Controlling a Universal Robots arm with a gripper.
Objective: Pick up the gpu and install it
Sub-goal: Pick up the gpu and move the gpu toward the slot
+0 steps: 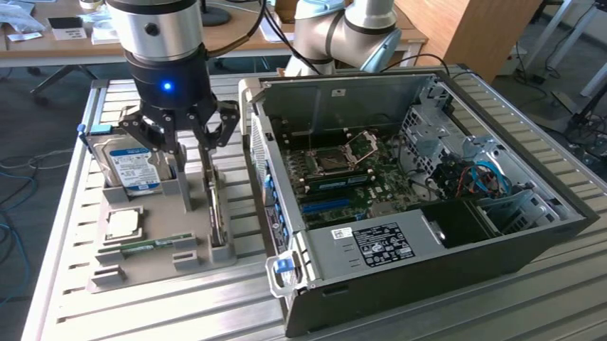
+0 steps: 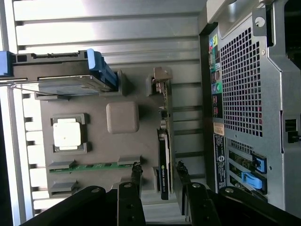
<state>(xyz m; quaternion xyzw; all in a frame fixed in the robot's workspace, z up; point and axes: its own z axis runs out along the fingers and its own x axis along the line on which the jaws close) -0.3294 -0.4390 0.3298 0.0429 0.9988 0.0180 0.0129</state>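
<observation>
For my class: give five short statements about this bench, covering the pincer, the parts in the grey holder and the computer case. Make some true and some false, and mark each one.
1. The pincer has a finger on each side of the gpu. True.
2. The gpu is seated inside the computer case. False: it stands on edge in the grey holder outside the case.
3. A blue-labelled hard drive stands in the holder. True.
4. The case's side is closed. False: it is open, and the motherboard can be seen.
5. The pincer grips the RAM stick. False: the stick lies in its holder slot, away from the pincer.
</observation>
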